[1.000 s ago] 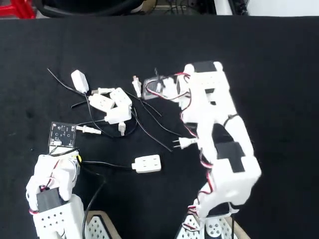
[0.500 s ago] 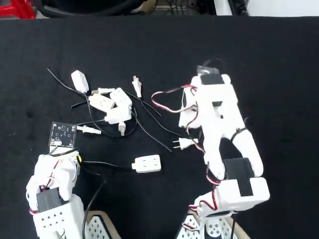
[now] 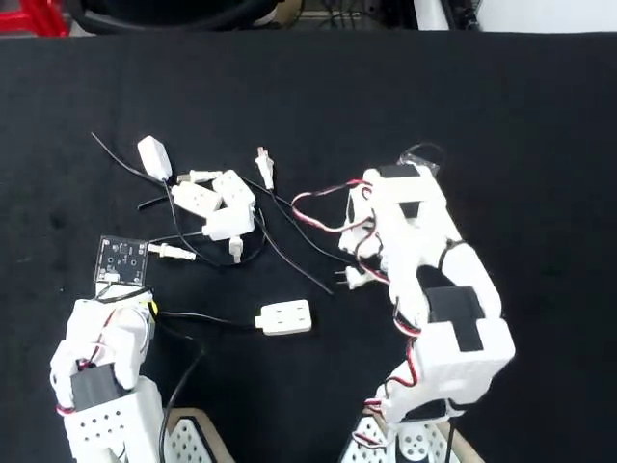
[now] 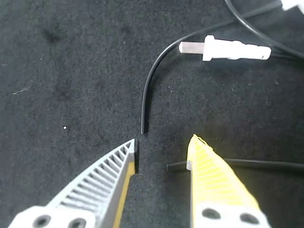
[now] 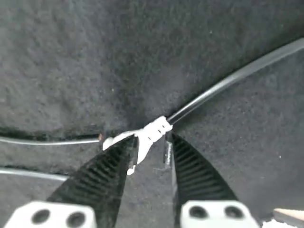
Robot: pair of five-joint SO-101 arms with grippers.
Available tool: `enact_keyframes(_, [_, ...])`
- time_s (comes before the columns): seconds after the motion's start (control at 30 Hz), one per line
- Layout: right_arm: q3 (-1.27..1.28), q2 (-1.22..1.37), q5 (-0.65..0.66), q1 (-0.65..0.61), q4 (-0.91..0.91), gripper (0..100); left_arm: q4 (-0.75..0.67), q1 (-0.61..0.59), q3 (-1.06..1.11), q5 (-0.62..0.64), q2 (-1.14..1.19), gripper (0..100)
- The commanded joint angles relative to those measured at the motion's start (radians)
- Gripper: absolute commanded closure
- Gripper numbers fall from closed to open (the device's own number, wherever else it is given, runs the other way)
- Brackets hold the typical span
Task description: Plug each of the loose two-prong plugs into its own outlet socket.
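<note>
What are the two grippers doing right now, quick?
Left gripper: open, holding nothing.
Right gripper: part open around the white plug.

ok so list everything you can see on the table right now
table cloth: one, black, under everything
lone outlet socket: one, white, between left arm and right arm
socket cluster: count unclear, white, left of centre among black cables
two-prong plugs: at least three, white; beyond the cluster, beside the board, at the right arm
square board: one, black, ahead of left arm
left end effector: one, grey and yellow, open above a cable end
right end effector: one, black, at a plug
</note>
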Motion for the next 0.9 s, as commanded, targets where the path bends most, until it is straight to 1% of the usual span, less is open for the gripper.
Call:
enact_keyframes(0.0, [0.001, 0.093, -0.015, 0.023, -0.046, 88.9, -0.012, -0.002, 0.019, -0.006, -0.009, 82])
enact_keyframes(0.13, [-0.031, 0.159, -0.015, 0.032, -0.064, 88.9, -0.012, -0.002, 0.019, -0.006, -0.009, 82])
enact_keyframes(0.23, [-0.059, 0.194, -0.015, 0.026, -0.026, 88.5, -0.012, -0.002, 0.019, -0.006, -0.009, 82])
enact_keyframes(0.33, [-0.070, 0.205, -0.018, 0.026, -0.028, 88.5, -0.012, -0.002, 0.019, -0.008, -0.009, 82])
enact_keyframes(0.57, [-0.064, 0.179, -0.086, 0.025, -0.081, 88.5, -0.012, -0.002, 0.019, -0.008, -0.009, 82])
enact_keyframes(0.73, [-0.064, 0.182, -0.123, 0.023, -0.078, 88.5, -0.012, -0.002, 0.019, -0.008, -0.009, 82])
enact_keyframes(0.87, [-0.084, 0.174, -0.166, 0.014, -0.123, 88.4, -0.012, -0.002, 0.019, -0.008, -0.009, 82])
